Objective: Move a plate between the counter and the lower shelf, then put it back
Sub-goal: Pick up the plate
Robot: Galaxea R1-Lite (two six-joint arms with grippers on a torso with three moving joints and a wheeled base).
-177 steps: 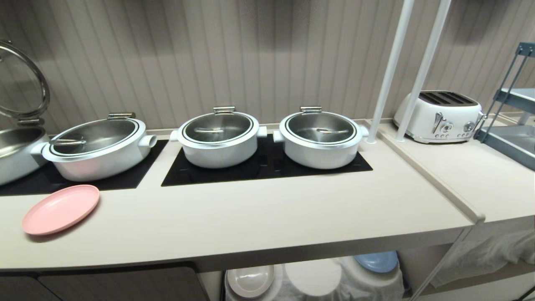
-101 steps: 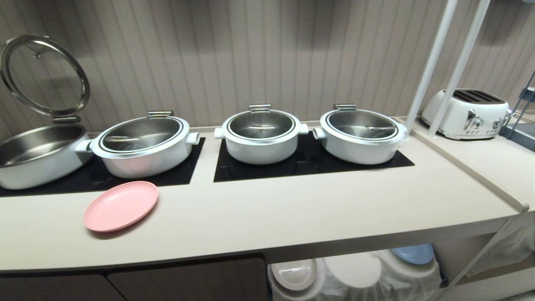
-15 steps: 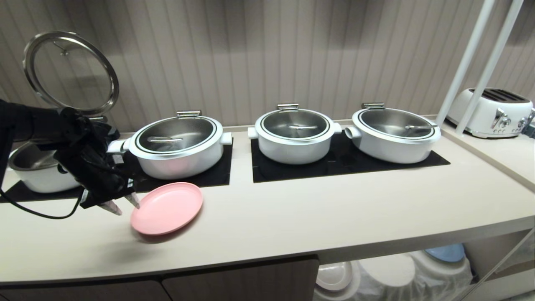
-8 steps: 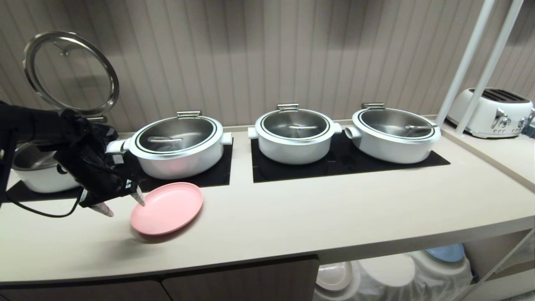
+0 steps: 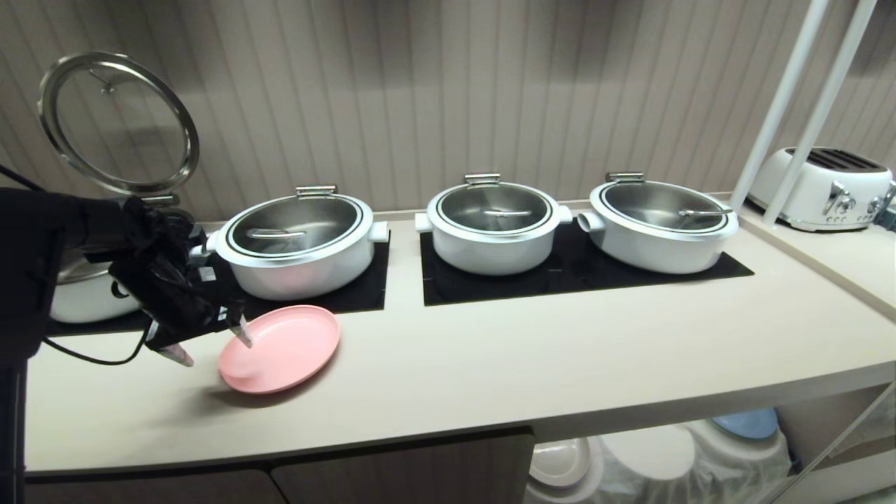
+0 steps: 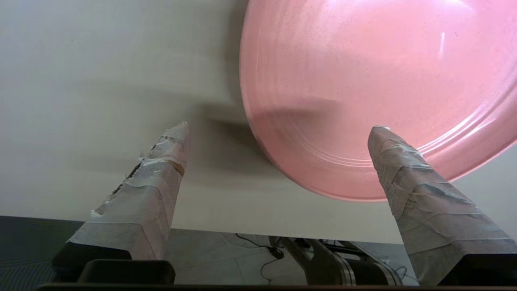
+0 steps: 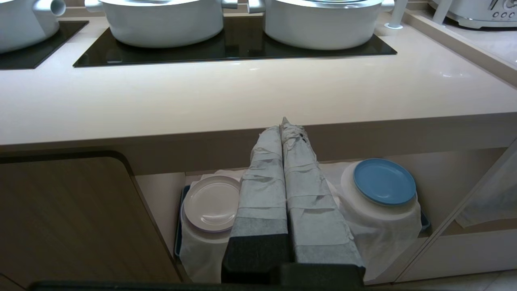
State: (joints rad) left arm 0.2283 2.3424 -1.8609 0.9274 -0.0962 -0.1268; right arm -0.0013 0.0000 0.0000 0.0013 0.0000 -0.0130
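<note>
On the far left I see an open steel pot (image 5: pixel 77 297) with its round glass lid (image 5: pixel 119 122) tipped upright against the ribbed wall. In front of it my left gripper (image 5: pixel 210 346), wrapped in black, hangs over the counter (image 5: pixel 490 364), its tape-bound tapered fingers (image 6: pixel 153 190) spread wide: one tip sits above the bare worktop, the other over the near-left rim of the plate (image 5: pixel 280 348). Nothing is held between them.

The plate is a glossy pastel-pink disc, shallow with a low raised rim, lying on the smooth pale-beige counter just in front of the leftmost black glass hob panel (image 5: pixel 329 297). Behind it stand three glossy white pots (image 5: pixel 297 245) with glass-and-steel lids, spaced along the hob panels. A white toaster (image 5: pixel 826 185) sits far right beyond two white poles (image 5: pixel 798 105).

My right gripper (image 7: pixel 284 125) is above counter height, taped fingers pressed together, facing the lower shelf (image 7: pixel 440 182), where wrinkled white cloth forms round mounds carrying a cream plate (image 7: pixel 212 202) and a blue plate (image 7: pixel 383 182).
</note>
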